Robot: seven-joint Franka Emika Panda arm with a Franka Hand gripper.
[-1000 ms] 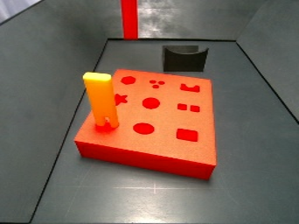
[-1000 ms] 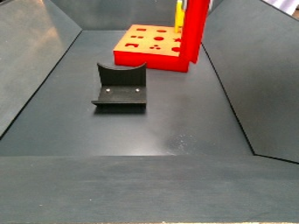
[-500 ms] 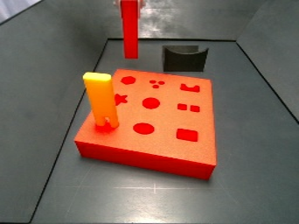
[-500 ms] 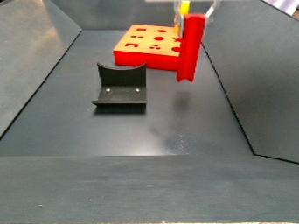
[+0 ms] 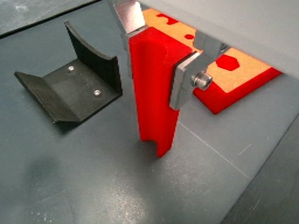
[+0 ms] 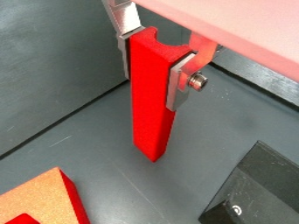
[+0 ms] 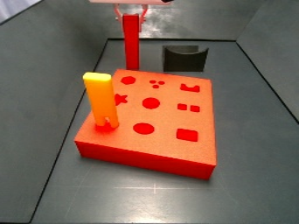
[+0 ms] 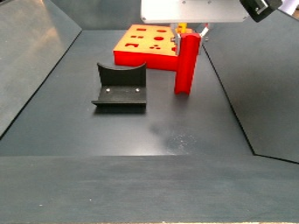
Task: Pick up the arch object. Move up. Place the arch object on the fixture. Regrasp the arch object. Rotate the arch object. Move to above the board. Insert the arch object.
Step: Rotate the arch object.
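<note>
Holding the arch object (image 5: 152, 92) upright by its upper end, our gripper (image 6: 158, 59) has its silver fingers (image 5: 184, 77) clenched on both flanks of the bar.

Item, position: in both wrist views the bar hangs straight down from the jaws, its lower end close over the dark floor (image 5: 105, 175); whether it touches, we cannot tell.

Item, step in hand: we judge this the lowering to the floor beside the fixture (image 8: 121, 86), with letting go not yet done. The scoop is empty in a side view.

Item, next move: we reckon the bar must stand upright on the floor beside the fixture, then be let go.

Item, neighbours: the board (image 8: 151, 45) lies just behind the tool, the yellow peg (image 7: 98, 99) standing on its far corner; the fixture sits near, to one side.

Item, room: bare floor lies between tool and fixture; sloping walls (image 8: 30, 61) stand well apart.
</note>
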